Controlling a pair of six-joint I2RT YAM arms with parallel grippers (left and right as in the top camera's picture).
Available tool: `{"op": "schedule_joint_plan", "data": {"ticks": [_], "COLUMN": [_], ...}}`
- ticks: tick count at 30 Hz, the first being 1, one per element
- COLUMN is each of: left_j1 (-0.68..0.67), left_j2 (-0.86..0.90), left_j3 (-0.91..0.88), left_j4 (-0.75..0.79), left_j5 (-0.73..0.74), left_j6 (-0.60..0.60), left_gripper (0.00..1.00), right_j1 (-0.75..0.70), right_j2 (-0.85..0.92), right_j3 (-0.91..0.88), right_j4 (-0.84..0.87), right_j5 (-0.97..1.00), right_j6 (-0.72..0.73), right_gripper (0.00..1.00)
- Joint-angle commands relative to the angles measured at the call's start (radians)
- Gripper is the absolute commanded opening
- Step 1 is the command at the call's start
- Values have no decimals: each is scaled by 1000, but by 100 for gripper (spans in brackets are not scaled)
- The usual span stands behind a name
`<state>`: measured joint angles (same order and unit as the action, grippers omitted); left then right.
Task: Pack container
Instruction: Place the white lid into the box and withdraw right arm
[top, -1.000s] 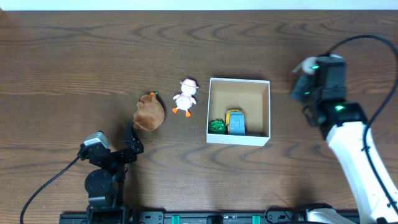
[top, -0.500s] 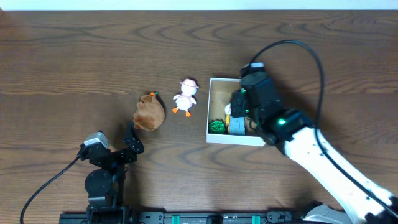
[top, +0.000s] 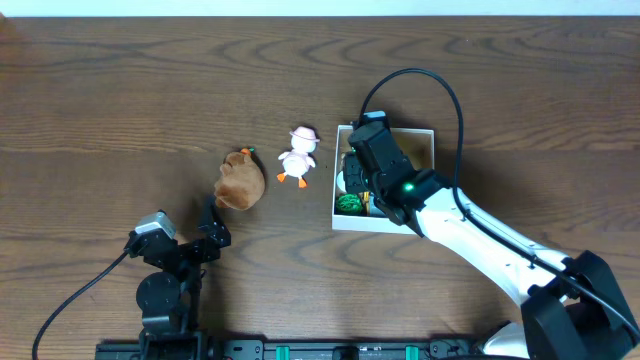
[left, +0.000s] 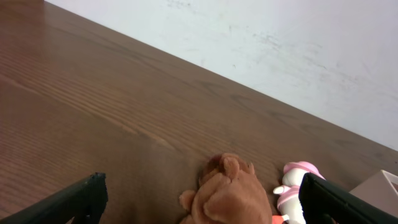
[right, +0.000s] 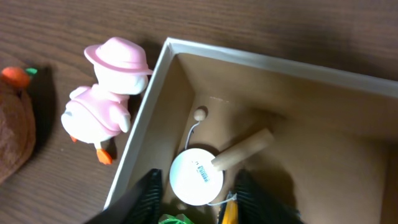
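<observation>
The container (top: 381, 226) is a white-walled square box with a tan inside, right of the table's middle; it also shows in the right wrist view (right: 261, 59). My right gripper (top: 356, 176) hangs over its left half, open (right: 198, 198). A white disc toy with a wooden handle (right: 196, 177) lies on the box floor between the fingers, which do not touch it. A green toy (top: 348, 203) and a blue-yellow toy lie in the box's front. My left gripper (top: 211, 234) is open and empty at the front left (left: 202, 208).
A brown plush (top: 240, 180) and a pink-white duck with a hat (top: 298, 155) lie on the table left of the box. Both show in the left wrist view, the plush (left: 230, 193) and the duck (left: 292, 186). A white wall runs behind the table.
My right arm has swung from the table's far right to over the box's left half, bringing the white toy, which now lies in the box. The left arm has not moved.
</observation>
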<state>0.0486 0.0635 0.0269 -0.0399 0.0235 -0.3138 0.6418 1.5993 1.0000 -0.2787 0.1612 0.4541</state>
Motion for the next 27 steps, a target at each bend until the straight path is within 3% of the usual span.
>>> {"op": "schedule_joint_plan", "data": {"ticks": [1, 2, 8, 16, 21, 27], "left_j1": [-4, -4, -4, -4, -4, -4], "left_j2": [0, 0, 0, 0, 0, 0], "left_j3": [-23, -23, -23, -23, -23, -23], "left_j4": [-28, -28, -28, -28, -28, -28], "left_j5": [-5, -5, -5, -5, -5, -5], "left_j6": [9, 10, 10, 9, 9, 10], "left_gripper": [98, 98, 98, 98, 98, 98], "right_j1": [-3, -10, -114, -417, -573, -622], "right_j2": [-92, -130, -367, -609, -646, -628], "right_j3": [16, 16, 16, 16, 16, 15], "right_j4": [-13, -32, -222, -443, -478, -485], "right_j5": [55, 79, 265, 352, 351, 351], "right_j6": [-29, -29, -29, -120, -119, -119], "right_gripper": [44, 44, 71, 99, 99, 99]}}
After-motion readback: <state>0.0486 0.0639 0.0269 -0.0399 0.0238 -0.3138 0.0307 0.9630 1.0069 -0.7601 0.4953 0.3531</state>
